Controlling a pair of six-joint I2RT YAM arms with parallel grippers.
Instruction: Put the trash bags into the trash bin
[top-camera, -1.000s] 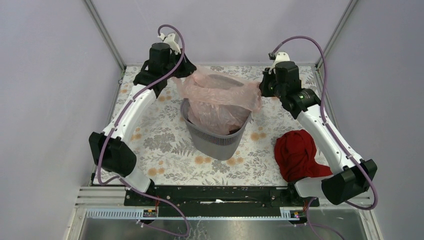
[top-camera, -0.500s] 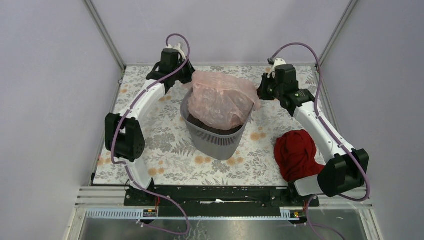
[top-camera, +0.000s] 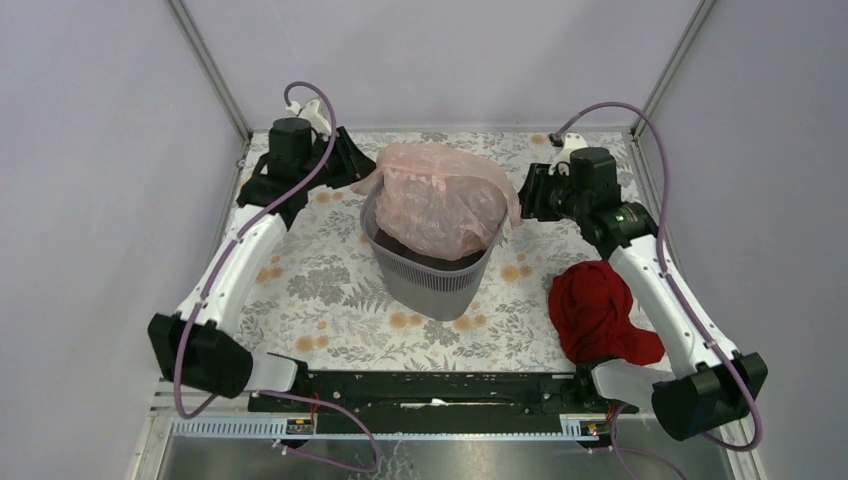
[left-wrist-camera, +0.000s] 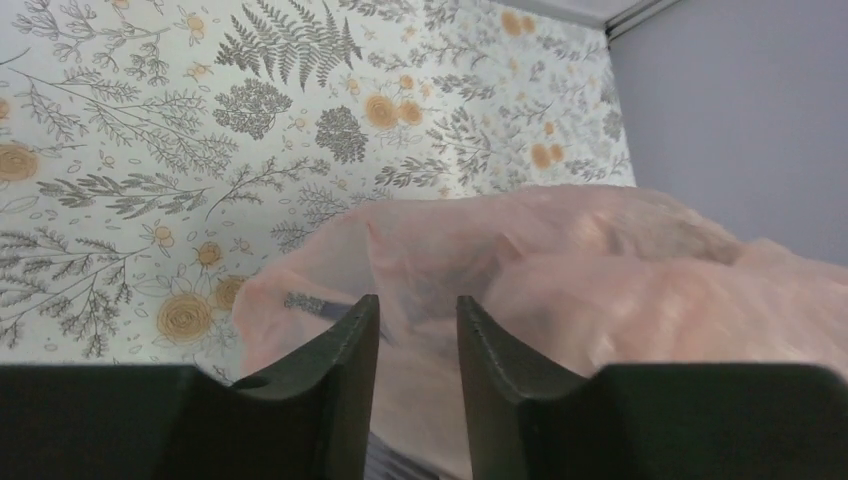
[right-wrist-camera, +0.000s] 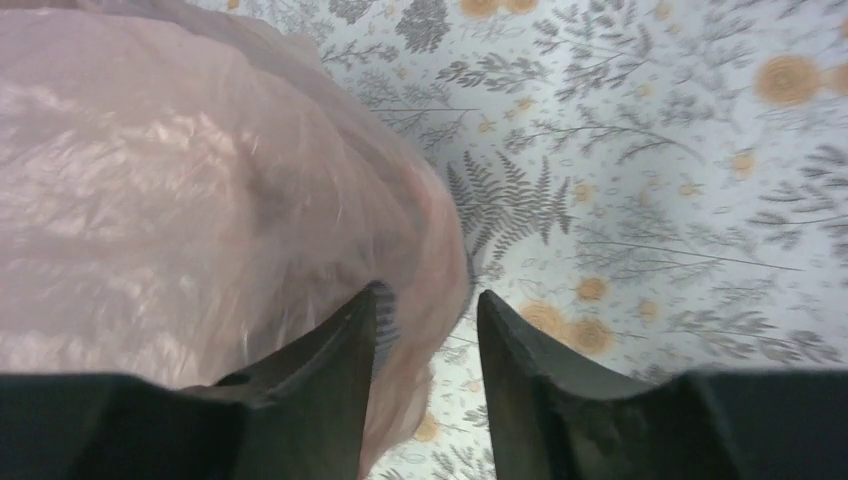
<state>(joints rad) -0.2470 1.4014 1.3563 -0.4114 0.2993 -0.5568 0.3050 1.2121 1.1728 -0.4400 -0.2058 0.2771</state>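
The pale-pink trash bag (top-camera: 440, 200) lies heaped over the top of the dark grey mesh trash bin (top-camera: 430, 280), hanging past its rim on both sides. My left gripper (top-camera: 352, 165) is open just left of the bag's far-left edge. In the left wrist view, the bag (left-wrist-camera: 600, 270) fills part of the space beyond my left gripper (left-wrist-camera: 418, 310). My right gripper (top-camera: 528, 195) is open just right of the bag. In the right wrist view, the bag's edge (right-wrist-camera: 200, 180) hangs by the left finger of my right gripper (right-wrist-camera: 428, 300), and a bit of bin mesh (right-wrist-camera: 386, 318) shows.
A dark red cloth (top-camera: 598, 310) lies on the floral tabletop (top-camera: 330, 290) at the right, next to the right arm. A dark shape shows under the bag inside the bin's rim (top-camera: 392, 243). Walls and frame posts enclose the table.
The bag was held stretched above the bin, then came down onto it. Both grippers have let go and drawn back outward, the left arm swinging left.
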